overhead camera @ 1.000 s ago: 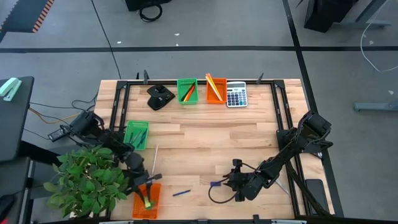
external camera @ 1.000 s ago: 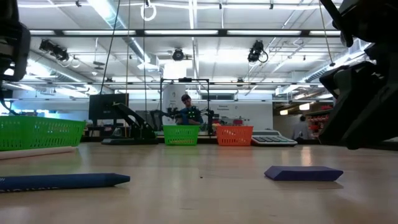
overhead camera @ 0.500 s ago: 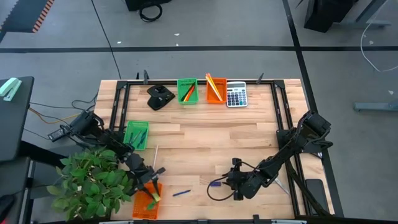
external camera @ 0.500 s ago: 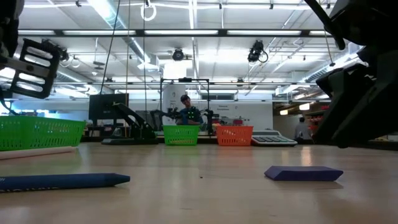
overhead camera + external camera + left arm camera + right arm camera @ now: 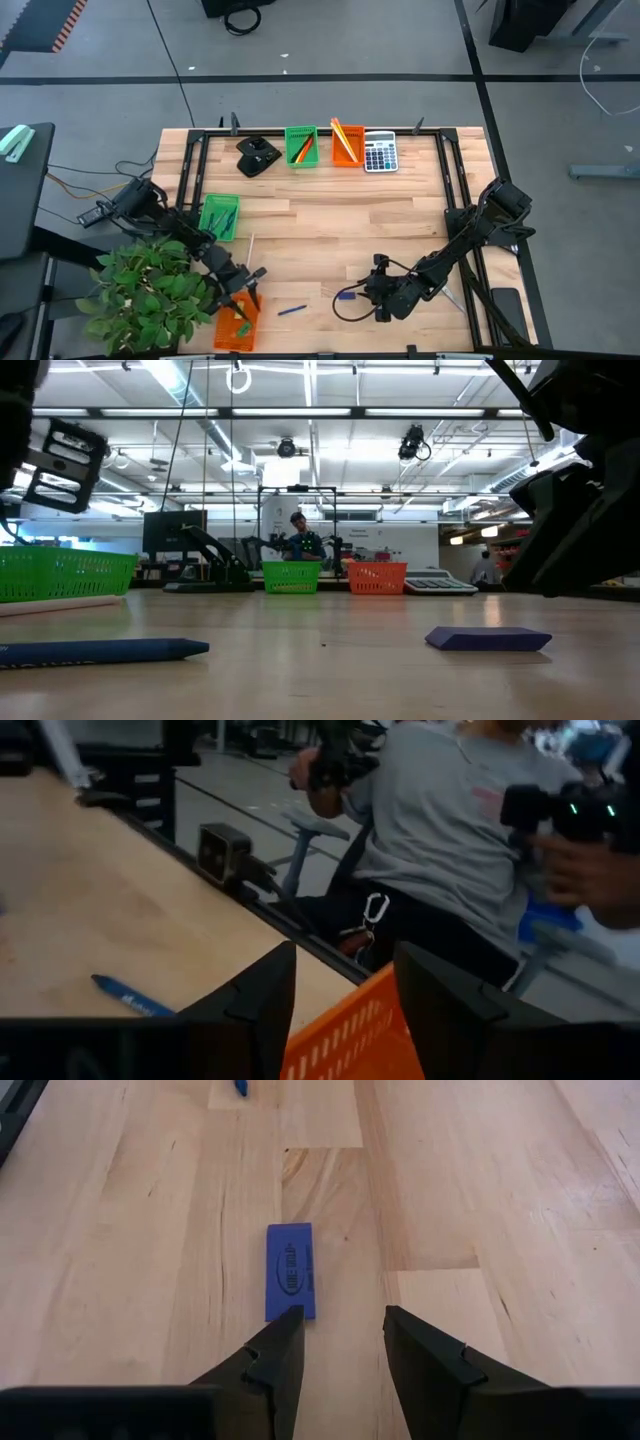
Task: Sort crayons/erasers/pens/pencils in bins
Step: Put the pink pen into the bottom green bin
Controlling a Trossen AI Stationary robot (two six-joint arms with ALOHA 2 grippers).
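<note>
We see the left gripper (image 5: 247, 291) raised just above the orange bin (image 5: 236, 323) at the table's (image 5: 330, 230) front left corner, its two fingers (image 5: 262, 1005) standing apart with nothing between them. Inside that bin lies a small green eraser (image 5: 243, 329). From the left wrist camera the bin's orange mesh wall (image 5: 345, 1035) shows between the fingers, and a blue pen (image 5: 130, 997) lies on the wood beside it, near the front edge.

The right gripper (image 5: 366, 286) sits low over the table toward the front edge, right of centre, with its fingers (image 5: 280, 1348) apart and empty — a flat blue eraser (image 5: 290, 1270) lies on the wood just ahead of the fingertips, not touching them as far as we can tell. In the overhead view that eraser (image 5: 345, 296) is a small blue mark just left of the gripper.

A green bin (image 5: 219, 216) stands near the left edge with dark sticks inside. Just in front of it lies a pale pencil (image 5: 250, 250), apart from the bin. Along the back edge stand another green bin (image 5: 300, 146) holding orange and dark sticks, an orange bin (image 5: 347, 143) with a yellow pencil leaning in it, and a grey calculator (image 5: 380, 154) just beside that — a black object (image 5: 257, 157) we cannot identify lies to their left.

A leafy plant (image 5: 140, 290) overhangs the front left corner. A person in a grey shirt (image 5: 450, 810) sits beyond the front edge.
</note>
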